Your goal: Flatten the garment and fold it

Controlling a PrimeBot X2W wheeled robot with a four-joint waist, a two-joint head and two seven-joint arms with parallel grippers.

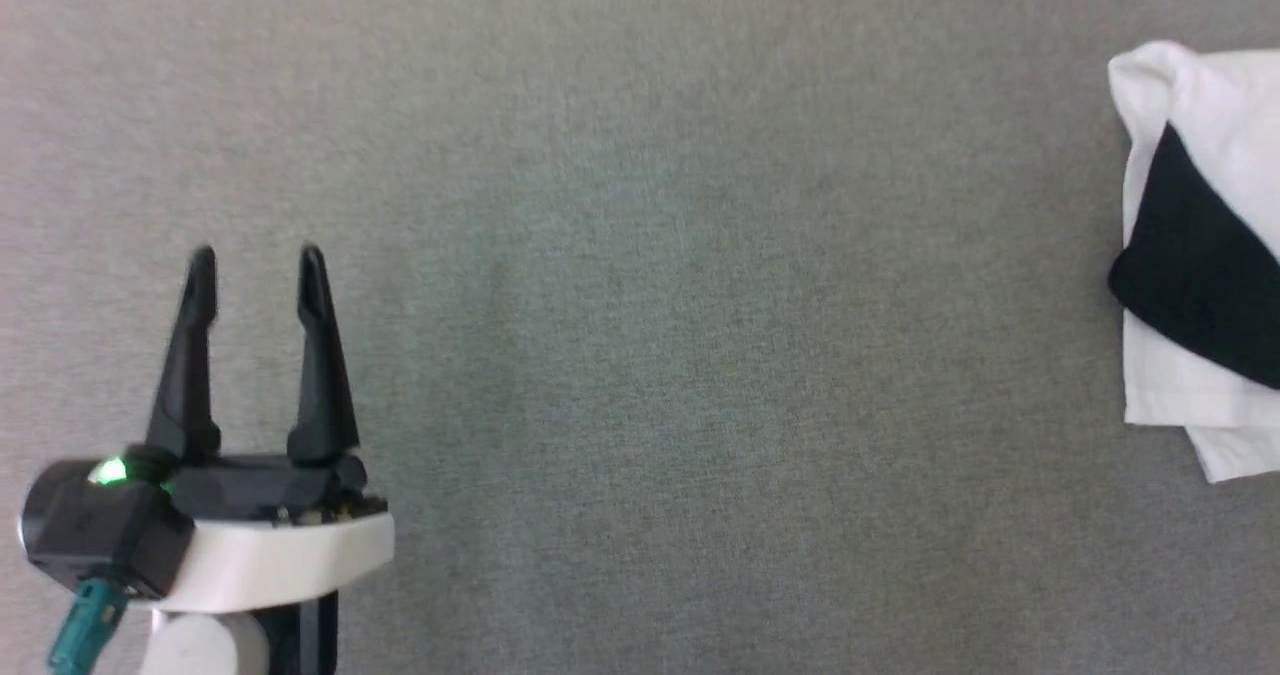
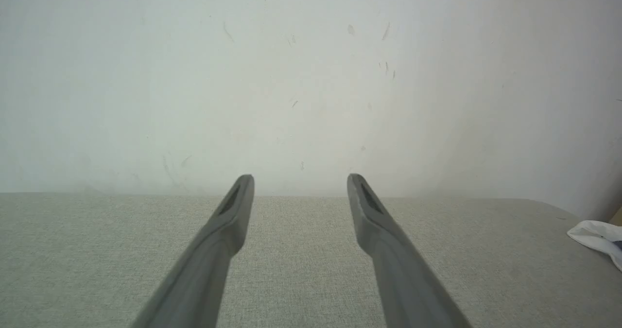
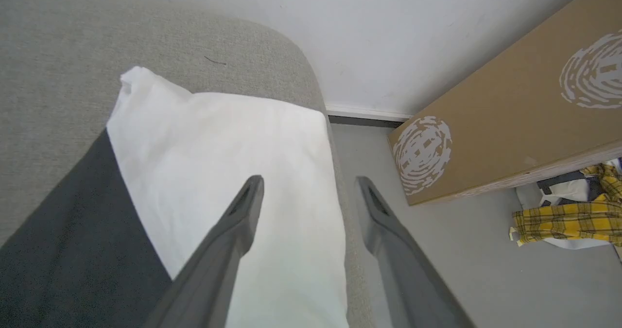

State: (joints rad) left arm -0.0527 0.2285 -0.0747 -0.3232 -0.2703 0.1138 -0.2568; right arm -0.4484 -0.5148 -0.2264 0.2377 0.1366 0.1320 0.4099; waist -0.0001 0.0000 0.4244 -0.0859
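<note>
The soft white T-shirt with black sleeves (image 1: 1195,255) lies folded in a compact bundle at the right-hand edge of the grey fabric-covered table (image 1: 650,305), with one black sleeve slanting across the white cloth. The left end effector (image 1: 257,255) is well apart from it at the lower left, fingers spread and empty. The right end effector (image 3: 310,180) hangs over the shirt's outer edge, fingers spread, gripping nothing.

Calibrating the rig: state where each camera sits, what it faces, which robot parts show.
Head: on the head, looking down at the grey surface; left gripper, open, lower left.
Left wrist: on that arm, looking across the surface to a wall; same gripper.
Right wrist: over the garment, facing cardboard box and floor; right gripper, open.
Shared: the garment, all views.
</note>
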